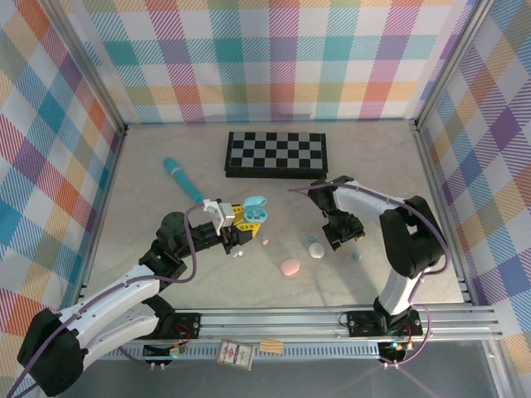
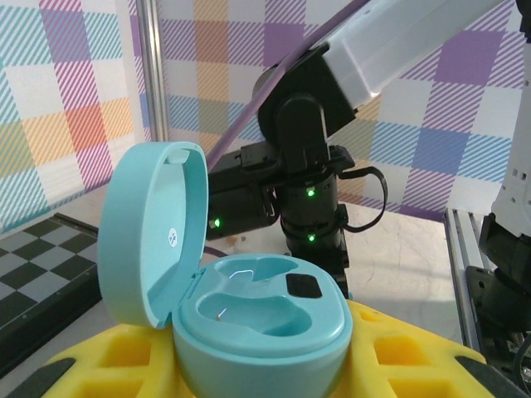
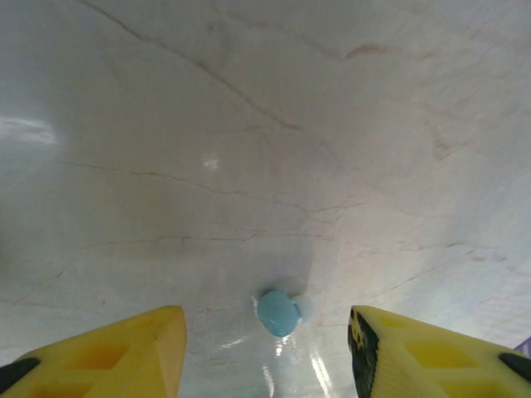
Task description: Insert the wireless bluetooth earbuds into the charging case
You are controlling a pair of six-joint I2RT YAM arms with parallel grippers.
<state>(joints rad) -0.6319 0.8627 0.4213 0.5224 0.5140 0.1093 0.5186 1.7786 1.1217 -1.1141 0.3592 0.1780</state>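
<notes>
My left gripper (image 1: 240, 222) is shut on the open teal charging case (image 1: 255, 209), held above the table. In the left wrist view the case body (image 2: 261, 319) sits between the yellow fingers (image 2: 415, 356), its lid (image 2: 158, 232) tipped up to the left and both earbud wells empty. My right gripper (image 3: 267, 336) stands open over a pale blue earbud (image 3: 278, 313) that lies on the table between its yellow fingertips, touching neither. From above, this earbud (image 1: 357, 255) lies just below the right gripper (image 1: 343, 235). A pink earbud (image 1: 265, 241) and a white one (image 1: 238, 255) lie below the case.
A white case (image 1: 316, 249) and a pink case (image 1: 289, 267) lie on the table between the arms. A teal pen-like stick (image 1: 182, 180) lies at the left and a folded chessboard (image 1: 276, 153) at the back. Plaid walls close in three sides.
</notes>
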